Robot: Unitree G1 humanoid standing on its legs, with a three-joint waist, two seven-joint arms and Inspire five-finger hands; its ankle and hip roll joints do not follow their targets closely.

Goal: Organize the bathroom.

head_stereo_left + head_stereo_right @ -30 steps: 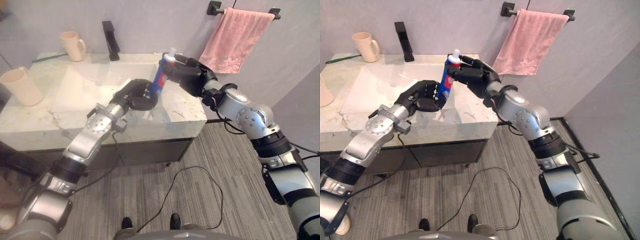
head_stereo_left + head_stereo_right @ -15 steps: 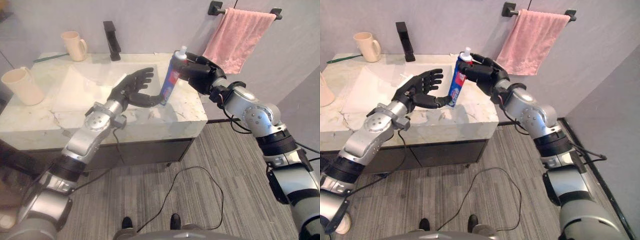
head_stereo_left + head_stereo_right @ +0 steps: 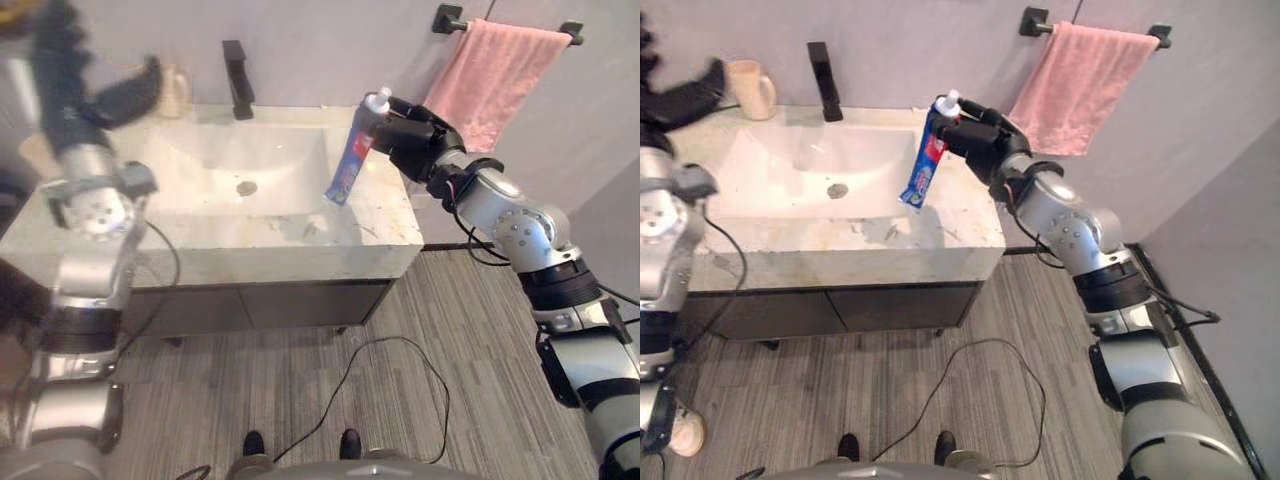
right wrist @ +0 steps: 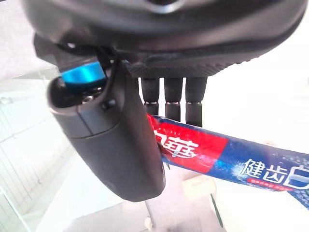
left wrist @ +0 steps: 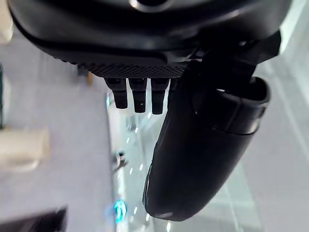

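Note:
A blue and red toothpaste tube (image 3: 352, 160) with a white cap hangs cap-up and tilted over the right side of the marble counter (image 3: 300, 240), beside the sink basin (image 3: 270, 150). My right hand (image 3: 415, 140) is shut on its upper end, and the right wrist view shows the fingers and thumb (image 4: 116, 145) pinching the tube (image 4: 231, 162). My left hand (image 3: 100, 100) is raised high at the far left, well away from the tube. It is open and holds nothing, with straight fingers (image 5: 137, 94).
A black faucet (image 3: 237, 78) stands behind the basin. A cream cup (image 3: 752, 88) sits at the counter's back left corner, close to my left hand. A pink towel (image 3: 495, 80) hangs on a black wall bar at the right. Grey plank floor lies below the counter.
My left hand has left the tube's lower end and swung up to the far left. My right hand still holds the tube, in much the same place. The camera has shifted.

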